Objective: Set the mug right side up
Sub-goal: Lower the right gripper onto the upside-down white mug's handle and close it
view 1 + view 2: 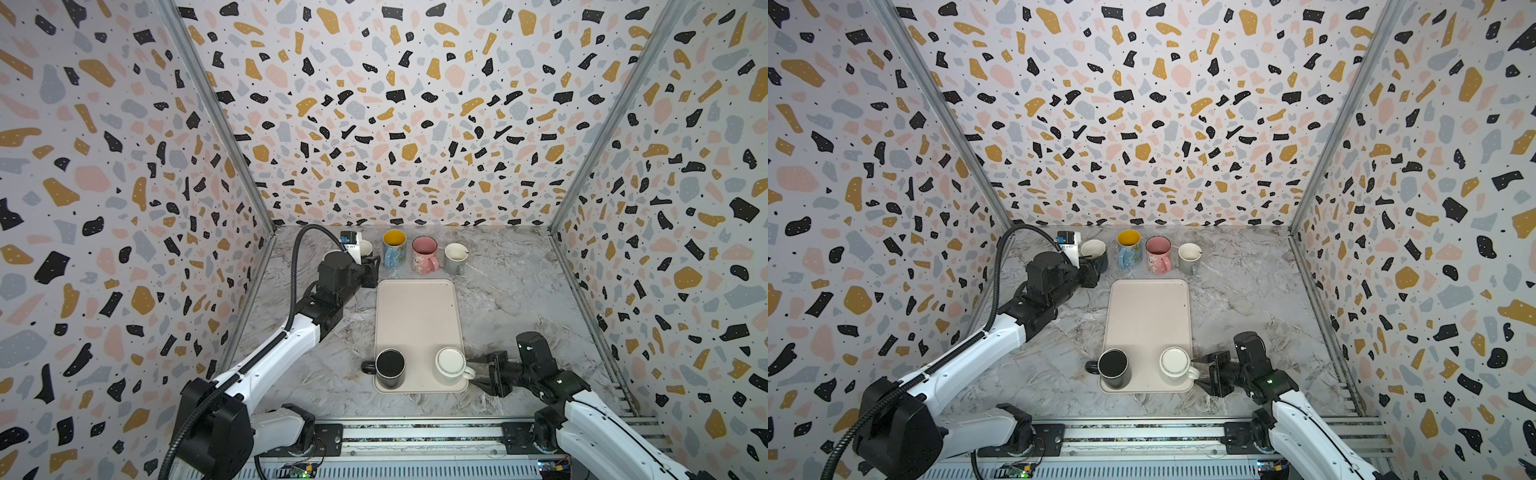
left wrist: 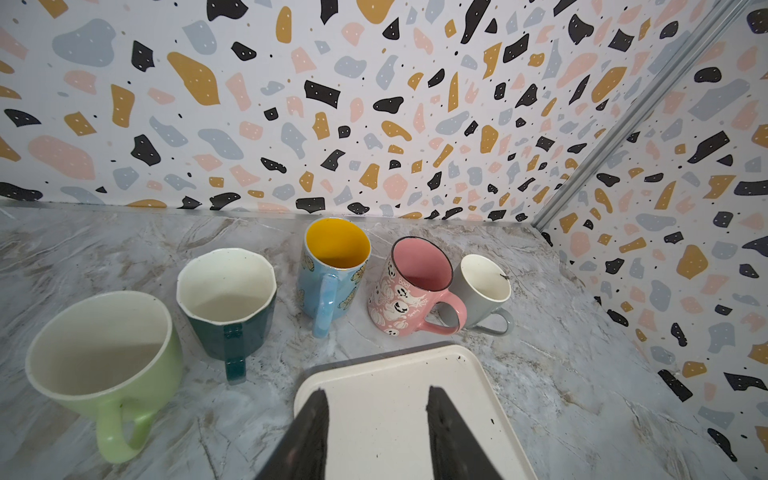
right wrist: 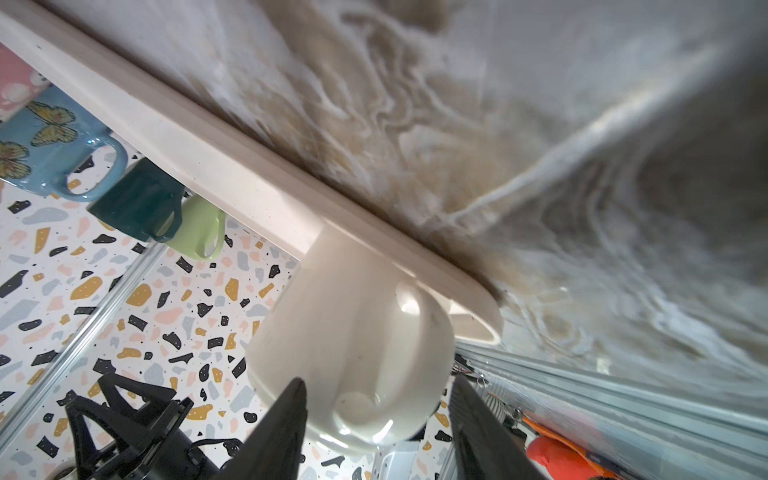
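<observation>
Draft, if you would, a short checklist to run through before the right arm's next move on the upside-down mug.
1. White mug stands base up on the tray: ok, this is the one to turn.
2. Right pincer open at the mug's handle side: ok.
3. Handle centred between the jaws: cannot tell; the right wrist view shows it off toward one finger.
4. Black mug stands apart from the white mug: ok.
5. Left pincer open, empty, far off by the dark green mug: ok.
</observation>
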Tool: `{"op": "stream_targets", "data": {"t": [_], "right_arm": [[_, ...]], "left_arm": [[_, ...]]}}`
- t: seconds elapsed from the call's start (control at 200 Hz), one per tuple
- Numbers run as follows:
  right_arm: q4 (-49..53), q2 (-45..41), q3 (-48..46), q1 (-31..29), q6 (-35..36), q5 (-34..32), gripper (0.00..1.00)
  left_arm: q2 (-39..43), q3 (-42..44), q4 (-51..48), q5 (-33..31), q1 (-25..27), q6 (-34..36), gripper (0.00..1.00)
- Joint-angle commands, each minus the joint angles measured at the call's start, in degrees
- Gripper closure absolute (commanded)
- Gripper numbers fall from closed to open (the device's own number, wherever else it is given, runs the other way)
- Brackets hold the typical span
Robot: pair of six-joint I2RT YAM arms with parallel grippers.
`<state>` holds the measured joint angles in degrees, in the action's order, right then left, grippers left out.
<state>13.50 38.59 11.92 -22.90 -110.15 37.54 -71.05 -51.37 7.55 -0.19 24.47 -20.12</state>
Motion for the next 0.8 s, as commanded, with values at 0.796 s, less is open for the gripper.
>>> {"op": "stream_targets", "data": {"t": [0.796], "right_arm": [[-18.7, 11.2, 0.7, -0.3, -6.9, -6.6, 0.54]], "left_arm": [[0.1, 1.0, 1.5, -1.5, -0.2, 1.5, 0.59]]}}
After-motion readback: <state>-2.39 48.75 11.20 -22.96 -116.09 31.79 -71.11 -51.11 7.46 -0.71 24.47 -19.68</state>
